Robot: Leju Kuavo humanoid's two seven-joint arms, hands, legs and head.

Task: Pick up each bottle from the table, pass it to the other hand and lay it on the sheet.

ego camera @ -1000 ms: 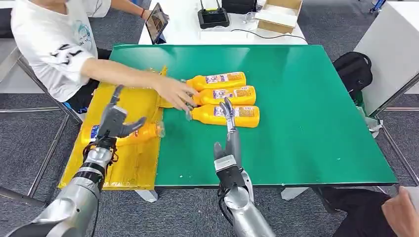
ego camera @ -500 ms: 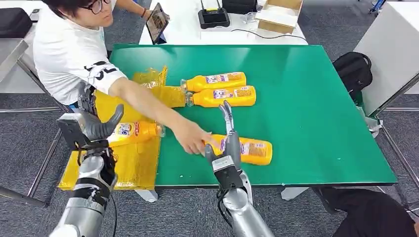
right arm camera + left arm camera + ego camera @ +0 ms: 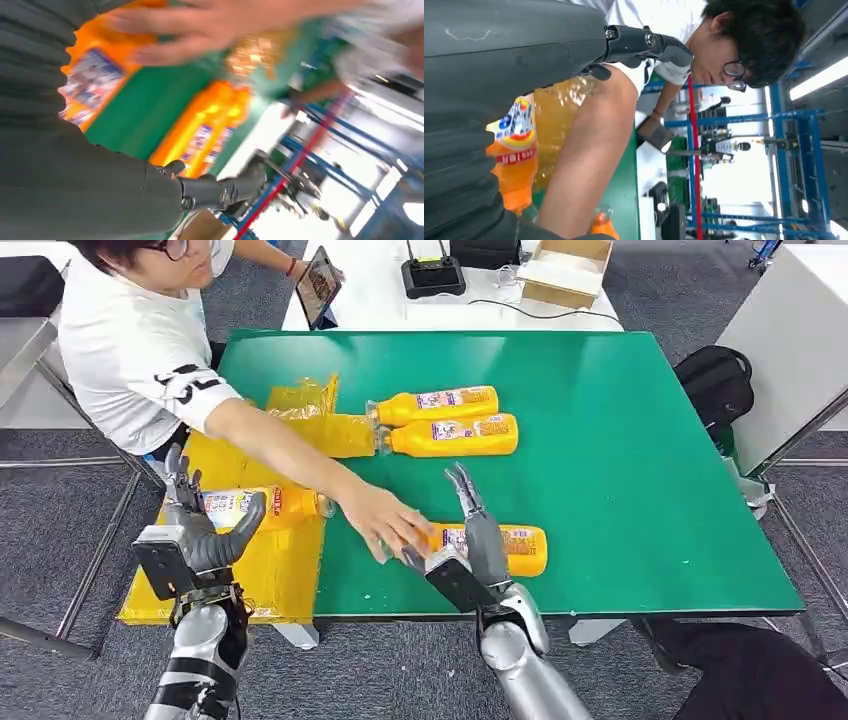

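Bottle near table front edge

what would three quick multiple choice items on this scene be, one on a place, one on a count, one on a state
1. Where does the bottle nearest the right hand lie?
A. on the yellow sheet
B. on the green table
C. on the floor

2. How many orange bottles show in the head view?
A. two
B. four
C. six

3. What is the left hand doing?
A. holding nothing, fingers apart
B. gripping a bottle
C. pressing the tablet

Key: 1 B, the near bottle lies on the table by its front edge, with a person's hand on its cap end. 2 B, two far bottles lie side by side, one lies in front, and the sheet bottle lies on the sheet. 3 A, its fingers are spread, apart from the sheet bottle.
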